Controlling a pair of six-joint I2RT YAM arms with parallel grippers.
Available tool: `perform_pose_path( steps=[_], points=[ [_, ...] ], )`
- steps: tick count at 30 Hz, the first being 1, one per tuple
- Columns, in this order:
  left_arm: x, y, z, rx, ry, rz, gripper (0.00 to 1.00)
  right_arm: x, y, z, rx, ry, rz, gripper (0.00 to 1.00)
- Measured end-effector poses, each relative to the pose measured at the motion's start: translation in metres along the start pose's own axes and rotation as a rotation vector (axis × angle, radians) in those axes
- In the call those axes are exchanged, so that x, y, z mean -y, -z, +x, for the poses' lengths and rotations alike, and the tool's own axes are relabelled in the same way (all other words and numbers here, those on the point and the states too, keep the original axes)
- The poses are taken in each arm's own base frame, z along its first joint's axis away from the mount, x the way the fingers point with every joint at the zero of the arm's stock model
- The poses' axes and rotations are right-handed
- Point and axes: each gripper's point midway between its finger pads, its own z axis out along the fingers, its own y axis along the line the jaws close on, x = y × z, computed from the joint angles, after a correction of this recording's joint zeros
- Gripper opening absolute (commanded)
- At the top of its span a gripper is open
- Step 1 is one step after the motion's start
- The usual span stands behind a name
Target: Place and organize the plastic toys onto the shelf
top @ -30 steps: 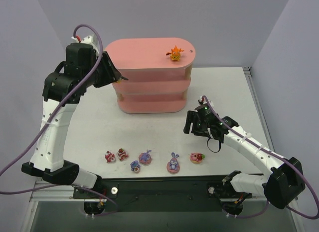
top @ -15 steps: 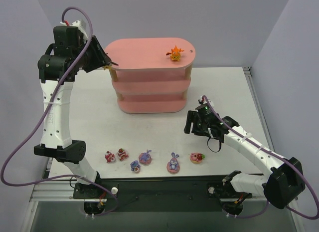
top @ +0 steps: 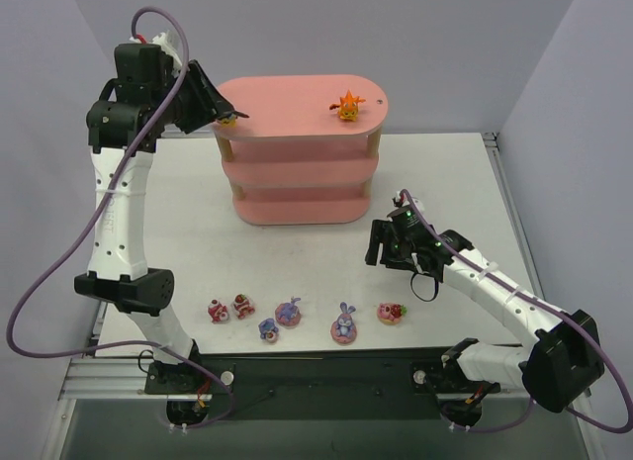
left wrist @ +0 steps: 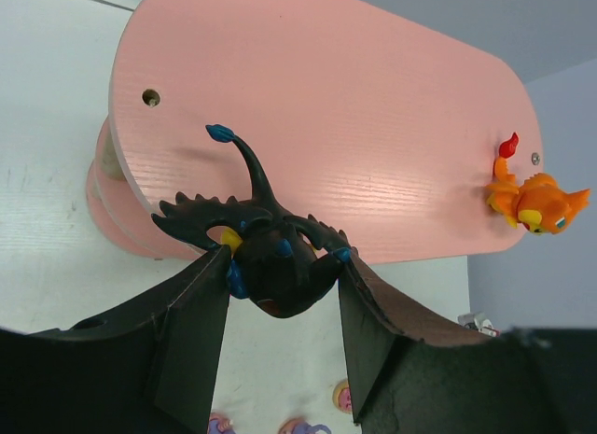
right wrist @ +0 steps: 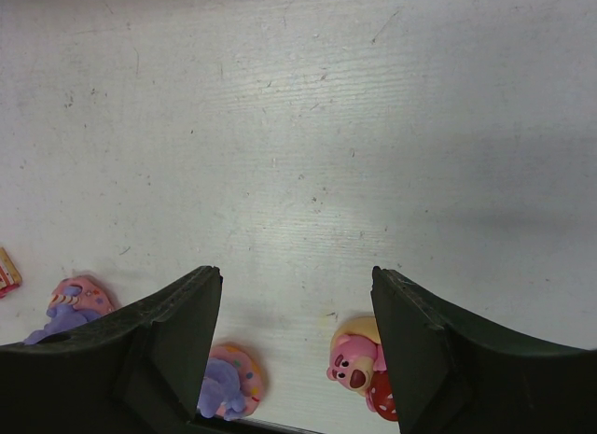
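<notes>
A: Where is the black bat figurine (left wrist: 272,252) found?

B: It is gripped by the left claw (left wrist: 283,277), which is closed on its body, while the wings and the thin tail are left free. In the top view it is carried at the upper left of the frame, at the left end of the shelf (top: 297,109) and level with the top board. Whether the board is touched cannot be told.

A: How is it expected to handle?

B: It is judged light and stiff, probably hard moulded plastic with a smooth skin, so some slipping under a loose pinch is to be allowed for. The tail and wing tips are judged the weak parts. The hold is best kept on the thick torso, as it is now.

A: And the other toys?

B: The orange figurine (top: 347,105) is stood on the top board at its right end. Six are left on the table (right wrist: 280,126) in a loose row at the lower centre of the top view: three purple bunnies (top: 344,323), two red-and-white figures (top: 392,313) and a pink bear with a red strawberry. The right claw (right wrist: 297,277) is held open with nothing in it, above the right end of that row. The bunnies are probably best taken across the round base or body, not by the ears.
</notes>
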Motion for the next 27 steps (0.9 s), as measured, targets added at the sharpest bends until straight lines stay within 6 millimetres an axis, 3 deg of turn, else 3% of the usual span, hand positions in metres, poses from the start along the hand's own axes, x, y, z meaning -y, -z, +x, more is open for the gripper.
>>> perform_pose_path(
  steps=[11, 20, 27],
  points=[
    [0.017, -0.014, -0.001, 0.033, 0.026, 0.018, 0.00, 0.006, -0.002, 0.003, -0.007, -0.011, 0.013, 0.66],
    [0.016, -0.034, 0.009, 0.028, 0.012, -0.044, 0.00, 0.012, -0.004, 0.010, -0.018, -0.017, 0.026, 0.66],
    [0.015, -0.036, 0.008, 0.043, -0.005, -0.066, 0.04, 0.015, -0.005, 0.011, -0.021, -0.021, 0.032, 0.66]
  ],
)
